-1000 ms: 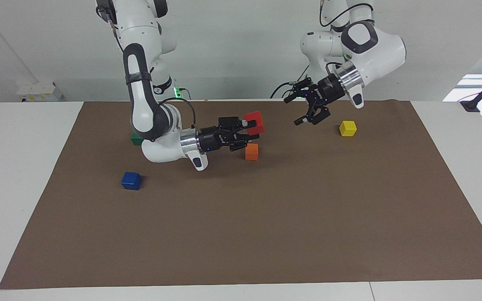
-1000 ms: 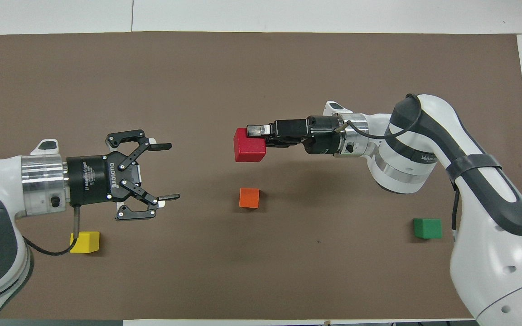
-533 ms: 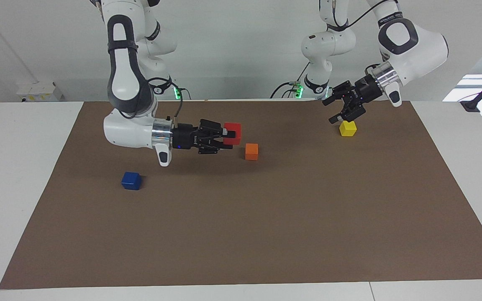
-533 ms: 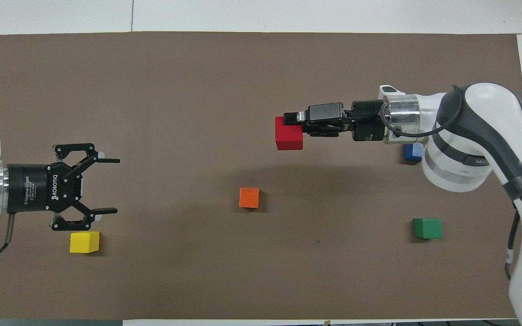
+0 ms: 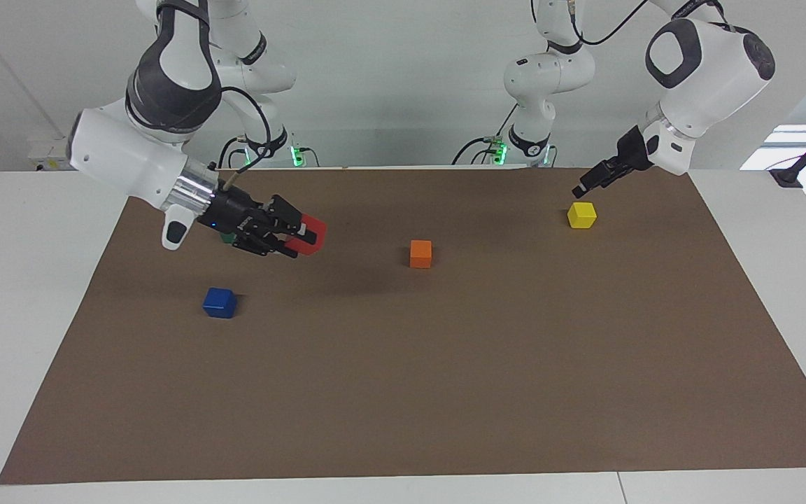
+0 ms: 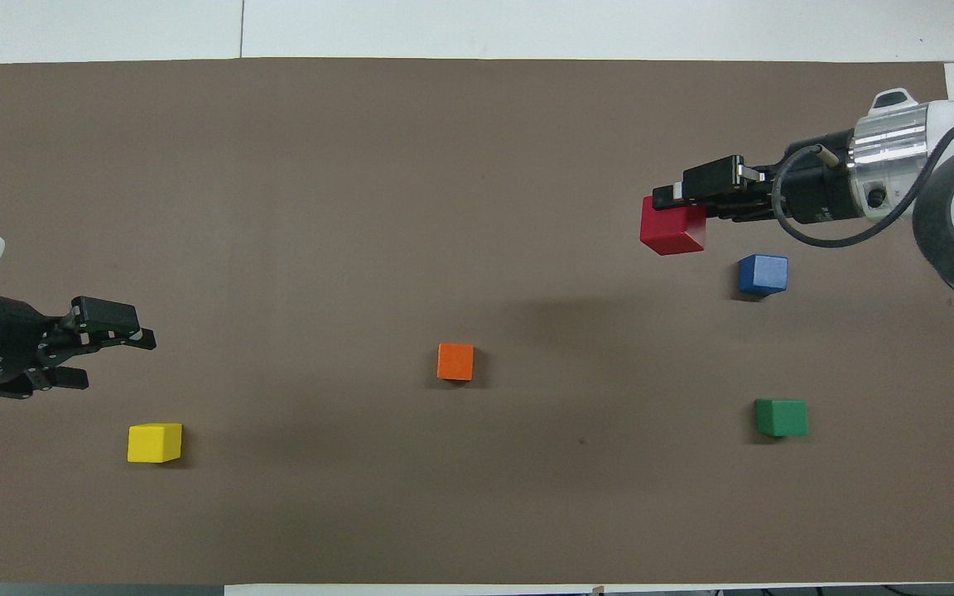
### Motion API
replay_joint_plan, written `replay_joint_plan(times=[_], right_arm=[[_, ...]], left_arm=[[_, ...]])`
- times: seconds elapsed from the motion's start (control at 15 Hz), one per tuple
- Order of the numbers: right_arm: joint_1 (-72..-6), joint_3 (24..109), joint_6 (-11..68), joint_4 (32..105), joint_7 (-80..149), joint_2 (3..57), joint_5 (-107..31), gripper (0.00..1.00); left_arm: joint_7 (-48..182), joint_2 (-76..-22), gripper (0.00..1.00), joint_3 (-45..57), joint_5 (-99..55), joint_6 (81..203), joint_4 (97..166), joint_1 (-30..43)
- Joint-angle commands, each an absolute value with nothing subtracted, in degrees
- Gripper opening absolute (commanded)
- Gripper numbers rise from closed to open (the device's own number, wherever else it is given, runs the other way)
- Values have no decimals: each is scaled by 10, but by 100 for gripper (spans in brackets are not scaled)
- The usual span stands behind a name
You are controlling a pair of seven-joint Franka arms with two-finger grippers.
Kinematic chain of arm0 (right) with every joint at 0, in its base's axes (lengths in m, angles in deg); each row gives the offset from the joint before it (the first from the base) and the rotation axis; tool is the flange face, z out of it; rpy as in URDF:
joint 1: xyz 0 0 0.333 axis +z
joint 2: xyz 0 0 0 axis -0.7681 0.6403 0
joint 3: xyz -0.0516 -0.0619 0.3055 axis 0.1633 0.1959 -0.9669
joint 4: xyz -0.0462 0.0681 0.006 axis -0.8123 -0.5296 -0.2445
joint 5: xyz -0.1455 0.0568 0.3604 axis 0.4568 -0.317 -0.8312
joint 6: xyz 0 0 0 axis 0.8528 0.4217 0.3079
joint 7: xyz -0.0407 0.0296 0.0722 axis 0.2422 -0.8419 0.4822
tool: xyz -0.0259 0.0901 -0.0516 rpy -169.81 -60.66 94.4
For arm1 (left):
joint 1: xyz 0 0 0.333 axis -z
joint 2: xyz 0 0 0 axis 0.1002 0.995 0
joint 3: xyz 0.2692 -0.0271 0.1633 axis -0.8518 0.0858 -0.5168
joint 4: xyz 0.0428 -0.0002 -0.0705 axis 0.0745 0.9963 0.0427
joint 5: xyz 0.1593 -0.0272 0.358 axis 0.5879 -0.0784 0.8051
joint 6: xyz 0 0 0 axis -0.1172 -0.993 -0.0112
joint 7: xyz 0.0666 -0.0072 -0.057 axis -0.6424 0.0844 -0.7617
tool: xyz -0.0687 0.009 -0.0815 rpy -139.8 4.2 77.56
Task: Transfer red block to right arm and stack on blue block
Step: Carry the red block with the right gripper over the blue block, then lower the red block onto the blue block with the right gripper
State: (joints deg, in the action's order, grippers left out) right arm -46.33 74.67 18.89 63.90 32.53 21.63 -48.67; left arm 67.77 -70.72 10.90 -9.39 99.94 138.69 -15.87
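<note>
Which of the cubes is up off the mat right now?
The red block: the right tool holds it in the air; the other four rest on the mat.

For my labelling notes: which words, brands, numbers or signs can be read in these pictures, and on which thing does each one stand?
None can be read now.
Black left gripper: pale marks on its body, too small to read.
Black right gripper holding the glossy red cube: no readable print.
The small cubes and the brown table mat: no text.

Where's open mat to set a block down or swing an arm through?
Widest bare mat: everything farther from the robots than the blue block and orange block. Also bare between orange and yellow block. Crowded at the right arm's end: right gripper holding the red block over the mat near the green block and blue.
</note>
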Motion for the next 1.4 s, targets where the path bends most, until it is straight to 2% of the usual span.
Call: replay_joint_plan(times=[0.0,0.2,0.33,0.53,0.67,0.87,1.2,1.33], right_arm=[[-473,749,137,609,281,206,-367,0],[-483,751,92,601,280,208,-262,0],[-490,751,75,603,281,209,-209,0],[-496,750,81,606,283,223,-163,0],[-495,750,116,625,285,231,-128,0],[-502,750,191,674,285,234,-113,0],[-505,750,277,717,290,256,-112,0],[-507,750,318,744,306,258,-112,0]], left_arm=[[718,-684,100,116,42,989,1328,-139],[748,-671,100,115,53,977,1298,-139],[748,-647,100,113,58,955,1254,-133],[748,-615,100,109,55,930,1192,-124],[747,-606,100,97,57,921,1170,-110],[748,-565,100,54,45,895,1109,-83],[743,-571,100,39,45,887,1113,-60],[743,-590,100,37,44,881,1151,-46]])
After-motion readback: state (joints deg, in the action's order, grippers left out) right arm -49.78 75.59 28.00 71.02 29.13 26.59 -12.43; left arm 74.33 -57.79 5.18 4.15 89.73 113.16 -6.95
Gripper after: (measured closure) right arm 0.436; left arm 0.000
